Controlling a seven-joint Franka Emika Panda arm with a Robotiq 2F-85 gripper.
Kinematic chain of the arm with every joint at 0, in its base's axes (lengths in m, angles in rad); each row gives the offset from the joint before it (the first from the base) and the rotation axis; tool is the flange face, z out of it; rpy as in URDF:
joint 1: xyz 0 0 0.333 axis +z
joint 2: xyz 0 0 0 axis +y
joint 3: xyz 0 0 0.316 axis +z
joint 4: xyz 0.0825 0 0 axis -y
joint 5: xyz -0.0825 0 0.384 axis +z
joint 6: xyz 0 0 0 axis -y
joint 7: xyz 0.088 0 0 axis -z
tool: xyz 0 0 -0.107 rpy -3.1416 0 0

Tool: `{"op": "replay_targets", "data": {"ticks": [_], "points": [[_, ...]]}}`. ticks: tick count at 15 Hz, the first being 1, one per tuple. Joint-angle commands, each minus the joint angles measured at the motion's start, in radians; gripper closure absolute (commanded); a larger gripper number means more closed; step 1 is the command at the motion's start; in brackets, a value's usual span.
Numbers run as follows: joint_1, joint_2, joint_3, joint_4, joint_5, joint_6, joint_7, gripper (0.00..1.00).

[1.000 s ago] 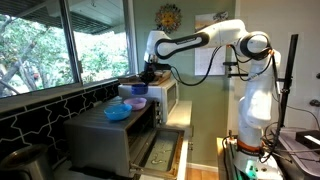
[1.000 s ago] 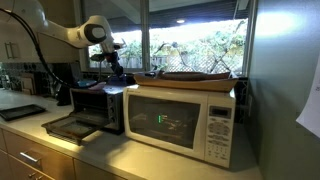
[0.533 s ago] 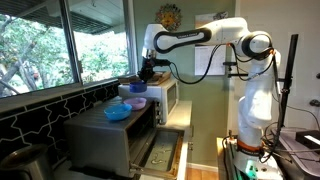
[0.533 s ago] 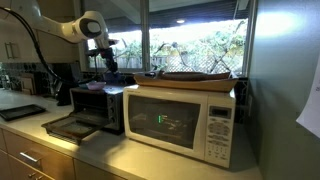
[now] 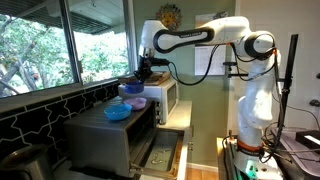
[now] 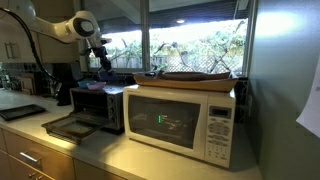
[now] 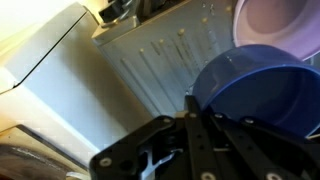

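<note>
Wrist view: hand (image 7: pixel 190 103) clamped shut on rim of blue bowl (image 7: pixel 258 92), over top of toaster oven (image 7: pixel 158 55). Purple bowl (image 7: pixel 280 25) on oven top, far edge. Microwave (image 6: pixel 180 118) just beside oven in ext. view.

Probably a home kitchen: microwave (image 6: pixel 185 120) and toaster oven (image 6: pixel 98 107) on a counter (image 6: pixel 108 150).

microwave (image 6: pixel 182 121): white, right side of worktop (image 6: pixel 108 152) | toaster oven (image 6: pixel 98 104): just left of microwave, door (image 6: pixel 68 127) open flat | window (image 6: pixel 190 38): behind, green trees outside
</note>
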Motion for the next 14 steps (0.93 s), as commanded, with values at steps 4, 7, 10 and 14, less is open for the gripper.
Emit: {"op": "replay_targets", "data": {"ticks": [4,7,10,14], "points": [[0.023,-0.025,0.025,-0.039,-0.095,0.068,0.104,0.99],[0.027,-0.026,0.036,-0.052,-0.15,0.116,0.129,0.99],[0.032,-0.03,0.042,-0.075,-0.191,0.156,0.146,0.99],[0.034,-0.04,0.038,-0.11,-0.217,0.2,0.137,0.99]]}}
